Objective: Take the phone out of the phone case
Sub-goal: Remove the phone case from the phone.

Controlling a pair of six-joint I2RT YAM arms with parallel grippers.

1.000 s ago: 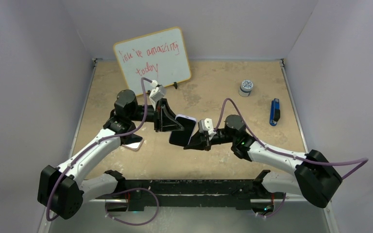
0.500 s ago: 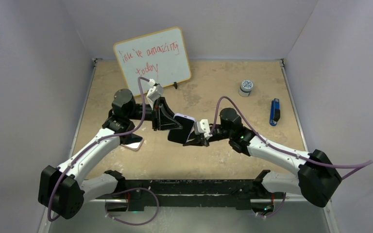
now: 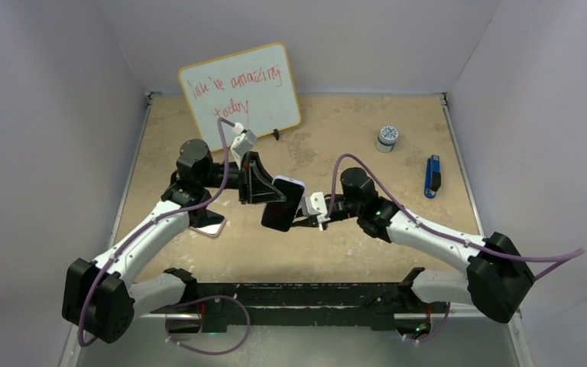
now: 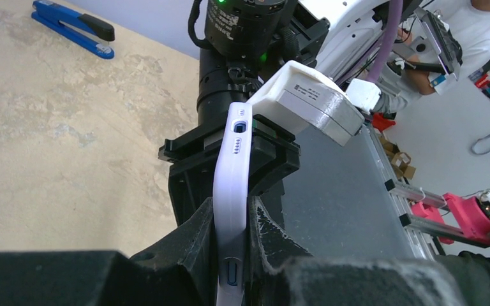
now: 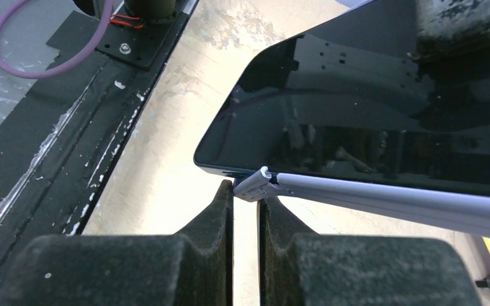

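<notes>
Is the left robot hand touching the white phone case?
Touching. The left wrist view shows the white phone case squeezed between both fingers of the left gripper, with no gap on either side.

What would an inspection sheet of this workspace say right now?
Surface: tan mottled table.
Job's things: phone in case, held off the table; one case corner peeled back.
Clutter: whiteboard, stapler, tin, second phone.
Grippers: left gripper shut on case; right gripper shut on its corner.
Cables: purple cables, loose loops.
Surroundings: plain walls; person in the background.
</notes>
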